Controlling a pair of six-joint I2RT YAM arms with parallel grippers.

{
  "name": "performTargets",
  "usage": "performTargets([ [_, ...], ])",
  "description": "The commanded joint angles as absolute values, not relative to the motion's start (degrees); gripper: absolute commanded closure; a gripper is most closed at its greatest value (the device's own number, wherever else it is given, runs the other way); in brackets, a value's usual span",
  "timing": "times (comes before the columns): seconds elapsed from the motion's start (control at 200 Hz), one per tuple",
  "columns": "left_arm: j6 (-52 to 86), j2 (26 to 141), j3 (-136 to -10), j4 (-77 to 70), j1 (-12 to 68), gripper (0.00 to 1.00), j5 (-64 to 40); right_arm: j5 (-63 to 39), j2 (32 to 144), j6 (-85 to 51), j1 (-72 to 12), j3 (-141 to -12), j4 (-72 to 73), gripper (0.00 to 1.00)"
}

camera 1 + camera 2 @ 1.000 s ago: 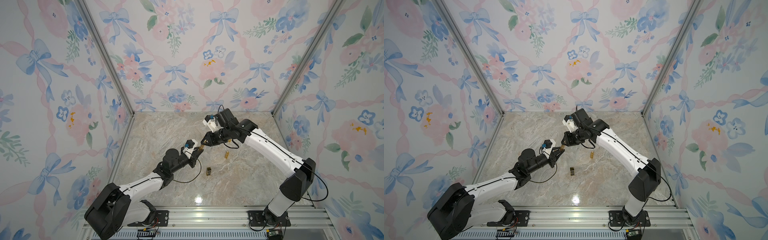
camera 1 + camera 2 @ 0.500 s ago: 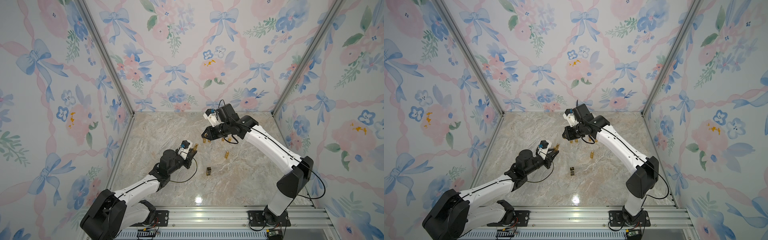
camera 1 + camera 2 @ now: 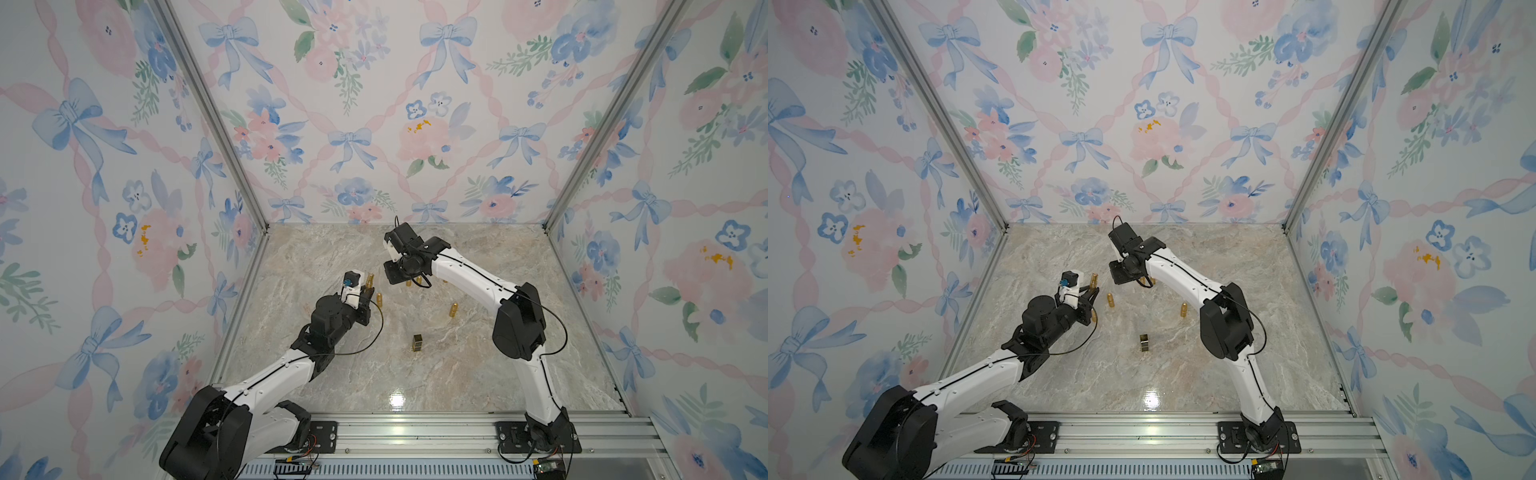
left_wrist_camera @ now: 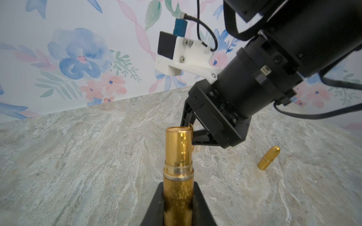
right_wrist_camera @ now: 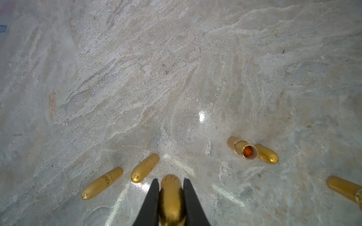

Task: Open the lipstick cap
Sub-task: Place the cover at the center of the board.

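Observation:
My left gripper (image 4: 178, 195) is shut on the glittery gold base of a lipstick (image 4: 177, 156). Its shiny inner tube stands bare, with no cap on it. In both top views this lipstick (image 3: 370, 279) (image 3: 1094, 279) sticks up from the left gripper (image 3: 367, 289) (image 3: 1092, 292) at the left middle of the floor. My right gripper (image 5: 170, 184) is shut on the rounded gold lipstick cap (image 5: 170, 192), a short way right of the lipstick and pointing down at the floor. In both top views the right gripper (image 3: 397, 276) (image 3: 1121, 275) hides the cap.
Several gold lipsticks stand on the marble floor under the right gripper: two capped lipsticks (image 5: 101, 183) (image 5: 145, 167), an open lipstick (image 5: 244, 150) beside a loose cap (image 5: 267, 154). Others stand nearby (image 3: 378, 298) (image 3: 453, 309). A small gold box (image 3: 417, 343) stands mid-floor.
A second ago both grippers met on one lipstick. They have drawn apart: the right gripper has carried the cap off, and the left gripper has drawn the bare lipstick back to the left.

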State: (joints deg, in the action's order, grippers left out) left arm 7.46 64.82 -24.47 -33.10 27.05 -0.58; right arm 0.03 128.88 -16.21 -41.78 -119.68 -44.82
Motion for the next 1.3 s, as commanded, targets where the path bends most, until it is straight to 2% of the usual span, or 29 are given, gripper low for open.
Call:
performTargets([
  [0.0,9.12,65.75,-24.43,-33.64,26.2,1.0,1.05,5.03,133.26,-14.77,-42.7,-123.97,-45.41,0.81],
  [0.52,11.07,66.3,-23.27,-35.45,25.49,1.0,2.88,10.8,143.52,-12.15,-42.62,-130.07,-44.5,0.78],
  [1.09,11.97,66.2,-23.12,-36.17,25.42,1.0,2.81,10.1,146.54,-11.96,-42.59,-130.61,-43.27,0.78],
  [1.295,11.95,66.45,-23.24,-36.3,25.44,1.0,2.66,9.5,147.07,-12.13,-42.67,-130.8,-43.22,0.73],
])
